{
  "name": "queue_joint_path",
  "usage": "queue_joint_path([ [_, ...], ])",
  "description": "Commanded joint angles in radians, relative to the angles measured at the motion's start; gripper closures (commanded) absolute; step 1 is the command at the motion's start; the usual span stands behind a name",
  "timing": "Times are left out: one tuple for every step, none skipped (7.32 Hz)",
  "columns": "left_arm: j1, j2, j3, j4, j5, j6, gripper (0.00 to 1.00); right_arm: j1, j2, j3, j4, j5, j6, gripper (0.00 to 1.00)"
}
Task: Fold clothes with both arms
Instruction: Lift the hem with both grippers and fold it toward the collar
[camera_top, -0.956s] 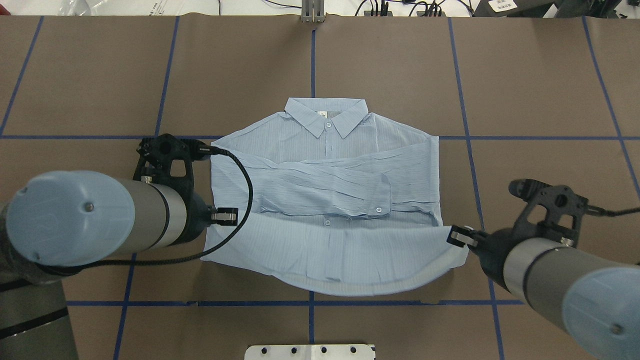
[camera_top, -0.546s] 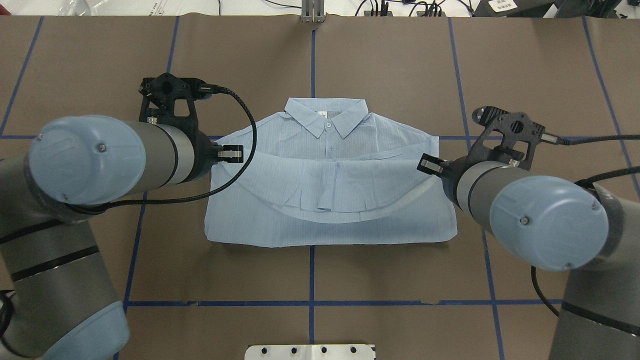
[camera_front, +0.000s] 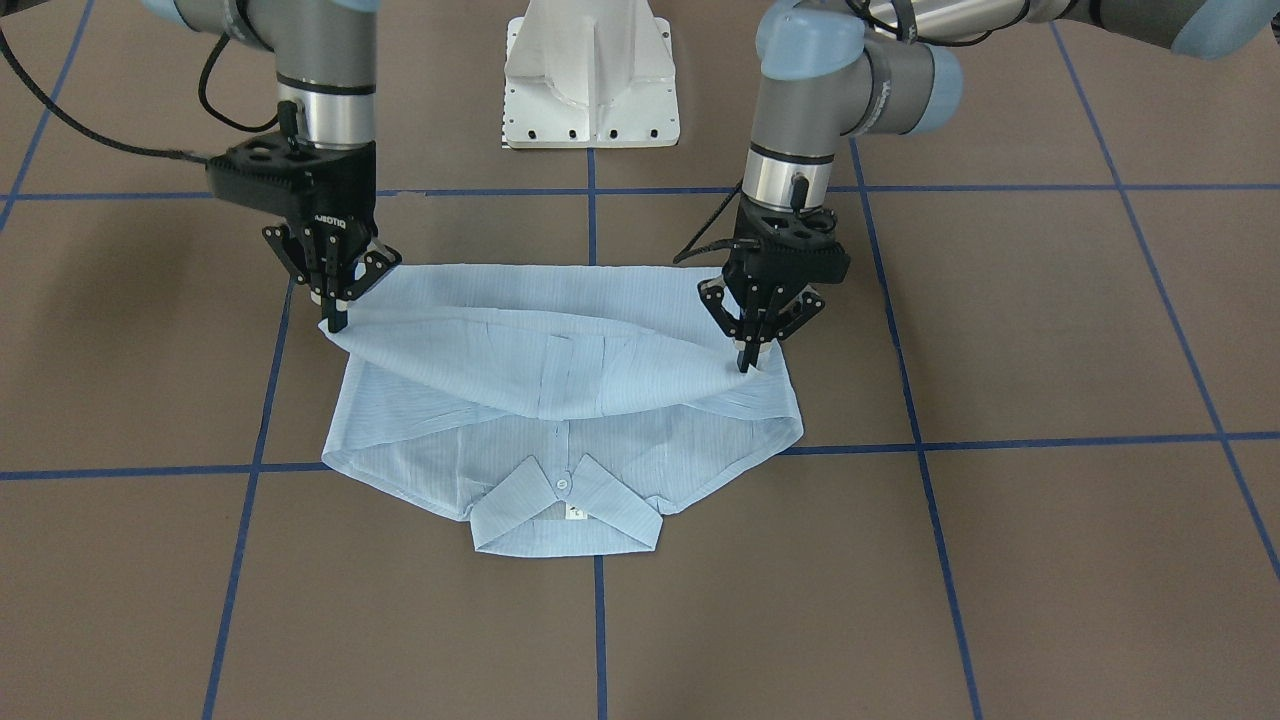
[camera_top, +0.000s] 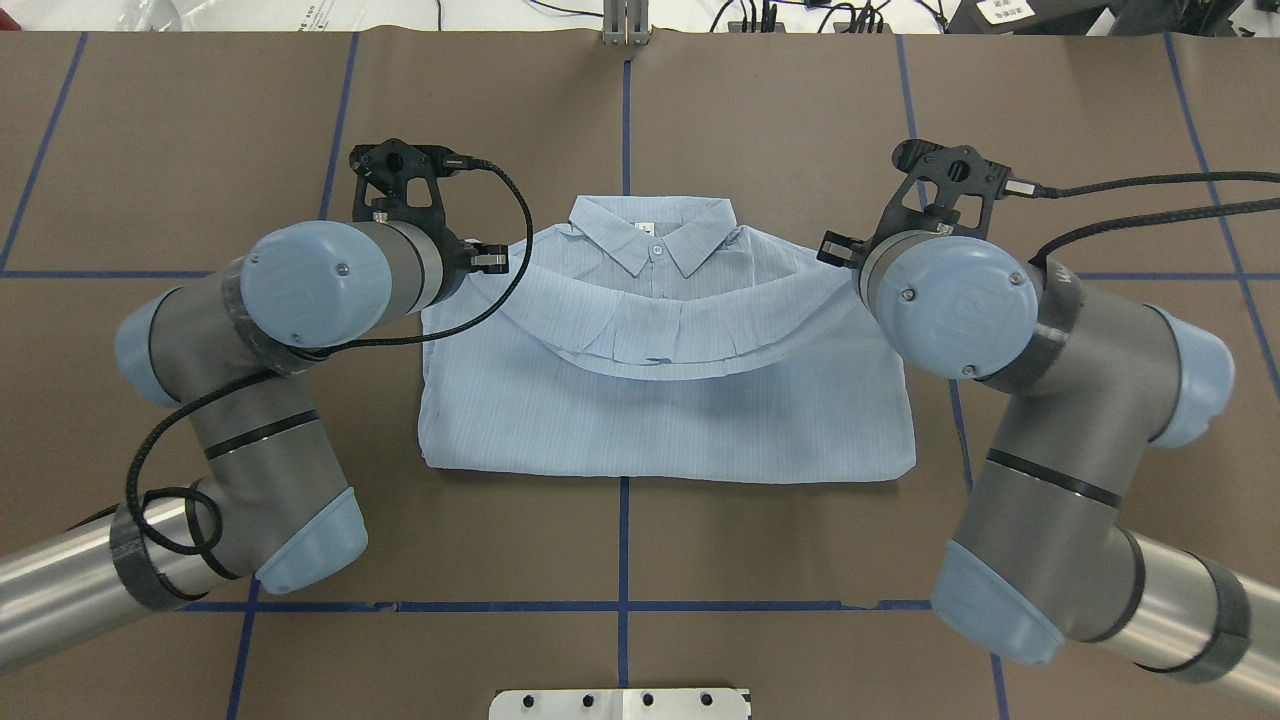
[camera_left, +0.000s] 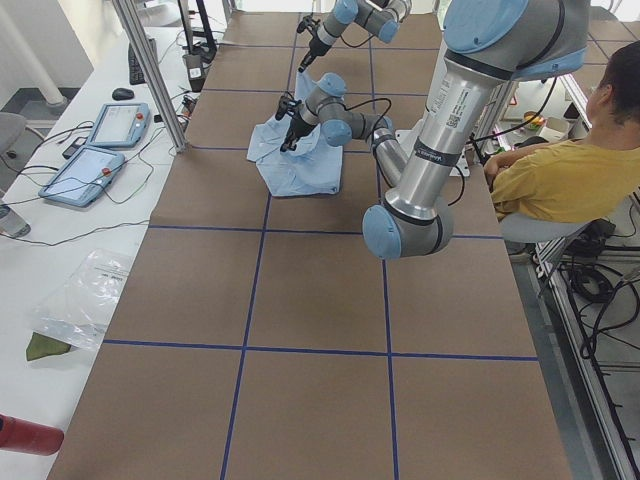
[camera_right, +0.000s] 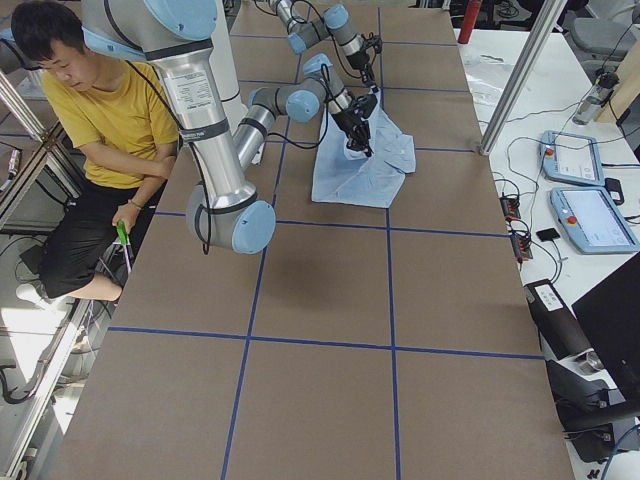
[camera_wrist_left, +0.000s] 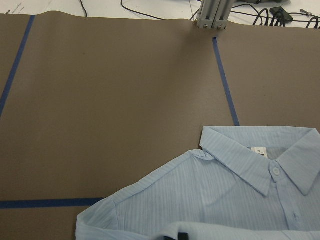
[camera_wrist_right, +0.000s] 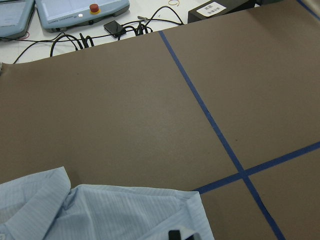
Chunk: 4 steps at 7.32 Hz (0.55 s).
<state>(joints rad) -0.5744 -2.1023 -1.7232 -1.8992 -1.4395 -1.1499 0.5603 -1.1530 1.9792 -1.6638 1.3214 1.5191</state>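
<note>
2 black two-finger hands, the left hand (camera_front: 747, 360) and the right hand (camera_front: 335, 318), each pinch 1 hem corner of the thin pale-blue striped button-up shirt (camera_top: 660, 430), held just above its shoulders. The shirt lies at the middle of the brown blue-taped surface (camera_top: 800, 130), its collar (camera_top: 652, 240) toward the edge far from the robot. The lower half is doubled over, and the hem sags between the hands, short of the collar. I judge this fold nearly done; lowering, letting go and perhaps smoothing are left.
</note>
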Motion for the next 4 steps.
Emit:
queue_joint_path([
  [-0.001, -0.007, 0.155, -0.117, 0.031, 0.041, 1.0, 0.013, 0.001, -0.172, 0.16, 0.001, -0.019, 1.0],
  [-0.005, -0.005, 0.184, -0.161, 0.037, 0.1, 1.0, 0.023, 0.001, -0.186, 0.17, 0.005, -0.042, 1.0],
  [-0.022, -0.007, 0.183, -0.169, 0.036, 0.14, 1.0, 0.038, 0.001, -0.188, 0.17, 0.028, -0.049, 1.0],
  [-0.025, -0.007, 0.183, -0.169, 0.034, 0.154, 1.0, 0.044, 0.002, -0.188, 0.17, 0.03, -0.077, 1.0],
])
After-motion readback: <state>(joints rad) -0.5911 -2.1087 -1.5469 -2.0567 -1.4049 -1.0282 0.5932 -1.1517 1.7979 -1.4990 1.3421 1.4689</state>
